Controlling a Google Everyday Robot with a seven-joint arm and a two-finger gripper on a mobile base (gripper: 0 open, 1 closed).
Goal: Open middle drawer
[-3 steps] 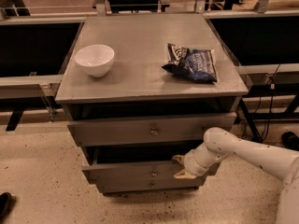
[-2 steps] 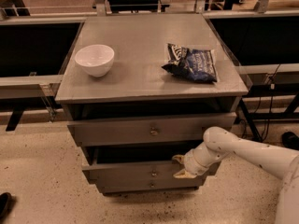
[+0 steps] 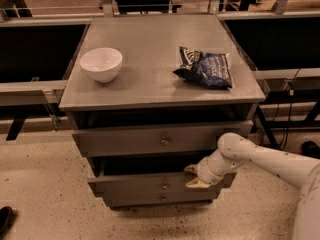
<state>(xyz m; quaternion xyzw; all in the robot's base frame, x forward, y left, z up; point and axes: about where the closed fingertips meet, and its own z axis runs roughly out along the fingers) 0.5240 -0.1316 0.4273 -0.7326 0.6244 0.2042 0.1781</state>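
Arm and pincer have moved slightly up since the earlier frame; the drawers sit as they did.

- Pincer (image 3: 193, 177) is low at the right end of the cabinet front. It is spread: one fingertip sits in the dark gap above, the other against the face of the middle drawer (image 3: 140, 184).
- The middle drawer runs leftward from the pincer and is already pulled partly out (dark opening behind its top edge). Its brass knob (image 3: 165, 186) is just left of the pincer, untouched.
- Top drawer (image 3: 125, 141) is directly above the pincer, also pulled out and overhanging. Bottom drawer (image 3: 150, 200) is below and left, further in.
- Well above, on the counter (image 3: 145, 91): white bowl (image 3: 101, 64) up and left, dark chip bag (image 3: 205, 68) nearly overhead.

Risks, as I judge them:
- The hold is at the front's right end, not the knob, so an off-centre pull could skew the drawer and bind it.
- The fingertips could slip off the thin top edge.
- The wrist could knock the overhanging top drawer if it lifts.
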